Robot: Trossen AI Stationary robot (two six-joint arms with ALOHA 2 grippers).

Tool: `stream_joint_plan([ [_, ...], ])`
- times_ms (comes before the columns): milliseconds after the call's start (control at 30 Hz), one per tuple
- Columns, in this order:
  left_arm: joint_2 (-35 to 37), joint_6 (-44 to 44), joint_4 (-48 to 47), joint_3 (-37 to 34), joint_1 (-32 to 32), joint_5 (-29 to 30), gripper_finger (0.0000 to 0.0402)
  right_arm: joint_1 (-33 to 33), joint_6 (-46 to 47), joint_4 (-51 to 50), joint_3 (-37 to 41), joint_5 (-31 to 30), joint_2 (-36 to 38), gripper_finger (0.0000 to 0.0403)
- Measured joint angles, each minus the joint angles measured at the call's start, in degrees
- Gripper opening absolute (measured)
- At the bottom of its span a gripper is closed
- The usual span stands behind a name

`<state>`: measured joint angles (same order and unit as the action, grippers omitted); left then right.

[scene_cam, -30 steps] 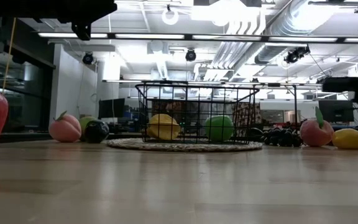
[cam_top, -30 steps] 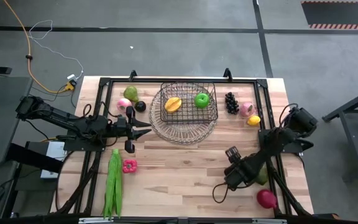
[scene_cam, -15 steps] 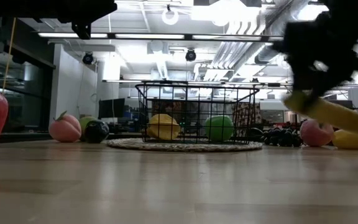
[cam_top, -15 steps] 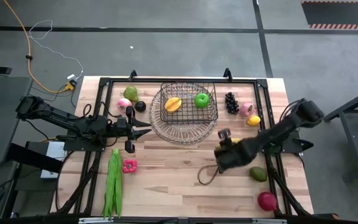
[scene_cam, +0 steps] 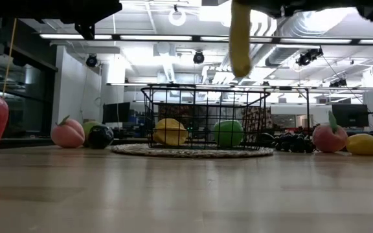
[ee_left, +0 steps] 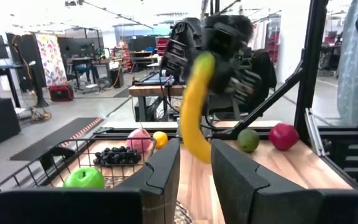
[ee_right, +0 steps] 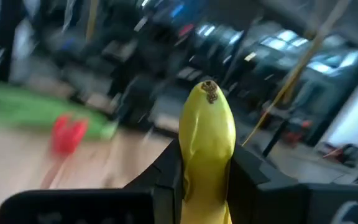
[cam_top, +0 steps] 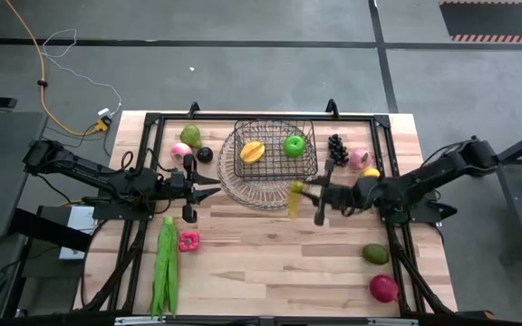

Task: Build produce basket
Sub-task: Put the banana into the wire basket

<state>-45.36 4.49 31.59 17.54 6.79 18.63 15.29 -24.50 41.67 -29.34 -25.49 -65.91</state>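
Note:
The wire basket [cam_top: 275,177] stands at the table's far middle on a round woven mat, with a green apple [cam_top: 294,145] and a yellow-orange fruit [cam_top: 253,151] inside. My right gripper [cam_top: 310,192] is level beside the basket's near right corner, shut on a yellow banana [cam_top: 294,199], which also shows high in the low view [scene_cam: 239,39]. My left gripper [cam_top: 214,186] waits level at the basket's left, open, with nothing between its fingers [ee_left: 163,171]. My right gripper pinches the banana near its upper end [ee_left: 205,62] between its two fingers [ee_right: 169,171]. The fingers come level from the table's right. The banana hangs below them, lifted clear of the table, its free end [ee_left: 197,155] pointing down.
Grapes [cam_top: 336,149], a pink fruit [cam_top: 360,159] and a lemon [cam_top: 370,174] lie right of the basket. An avocado [cam_top: 376,254] and a round red fruit [cam_top: 384,288] lie near right. Green pods [cam_top: 165,267] and a pink piece [cam_top: 188,241] lie near left; several fruits [cam_top: 190,145] far left.
My right gripper has risen from low over the table's near right part and gone toward the far edge and the basket, tipping from pointing down to level. The banana has come up with it, lifted clear of the table, and now hangs beside the basket.

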Motion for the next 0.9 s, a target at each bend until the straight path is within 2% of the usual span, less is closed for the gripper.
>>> stream_joint_plan([
  [133, 0.0, 0.2, 0.0, 0.0, 0.0, -1.3, 0.0083, -3.9, 3.8, 7.7, 2.0, 1.9, -0.5, 0.0063],
  [233, 0.0, 1.4, 0.5, 0.0, 0.0, -4.5, 0.0083, -5.6, 9.4, 9.2, 2.6, 2.0, -0.5, 0.0063],
  [333, 0.0, 4.1, 1.8, 0.0, 0.0, -6.1, 0.0083, -6.7, 10.3, 9.5, 2.8, 2.0, -0.5, 0.0063],
  [500, 0.0, 2.9, 2.2, 0.0, 0.0, -2.3, 0.0083, -6.8, 10.5, 9.7, 2.8, 2.2, -0.5, 0.0063],
  [600, 0.0, 2.7, 2.2, 0.0, 0.0, 0.4, 0.0083, -6.8, 9.7, 9.4, 2.8, 4.3, -0.5, 0.0063],
  [733, 0.0, 2.2, 2.2, 0.0, 0.0, 0.9, 0.0083, -6.8, 9.1, 9.2, 2.8, 9.3, -0.5, 0.0067],
  [900, 0.0, 2.2, 1.8, 0.0, 0.0, 1.0, 0.0083, -6.8, 9.2, 8.6, 2.8, 10.1, -0.5, 0.0071],
])
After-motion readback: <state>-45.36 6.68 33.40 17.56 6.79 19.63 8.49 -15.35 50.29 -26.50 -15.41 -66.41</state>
